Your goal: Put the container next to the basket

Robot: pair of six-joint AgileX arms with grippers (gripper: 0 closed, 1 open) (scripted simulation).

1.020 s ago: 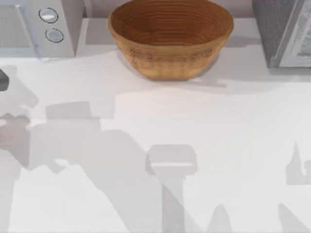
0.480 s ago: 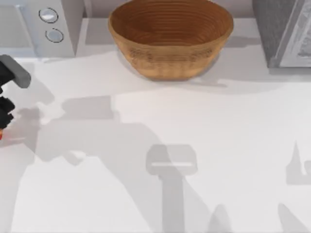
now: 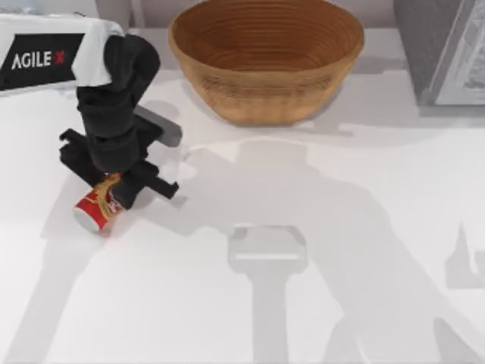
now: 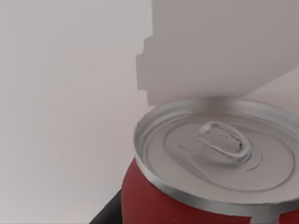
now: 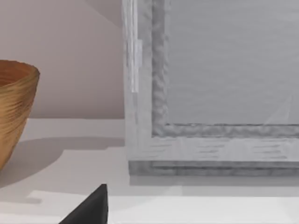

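The container point(image 3: 94, 211) is a small red can with a gold-and-white label, tilted just above the table at the left. My left gripper point(image 3: 111, 199) points down and is shut on it, the black wrist covering its upper part. In the left wrist view the can's silver top with its pull tab point(image 4: 219, 149) sits very close, over pale tabletop. The basket point(image 3: 265, 61), wide, brown and woven, stands at the back centre, well to the right of the can and beyond it. Its rim also shows in the right wrist view point(image 5: 14, 102). A dark part of my right gripper point(image 5: 88, 210) shows there.
A grey framed box point(image 3: 447, 53) stands at the back right, beside the basket; the right wrist view shows it close point(image 5: 210, 93). My left arm's white link point(image 3: 45, 53) crosses the back left corner. Arm shadows lie across the white table point(image 3: 341, 227).
My left arm has swung in from the table's left edge toward the middle, carrying the red can. The basket has not moved.
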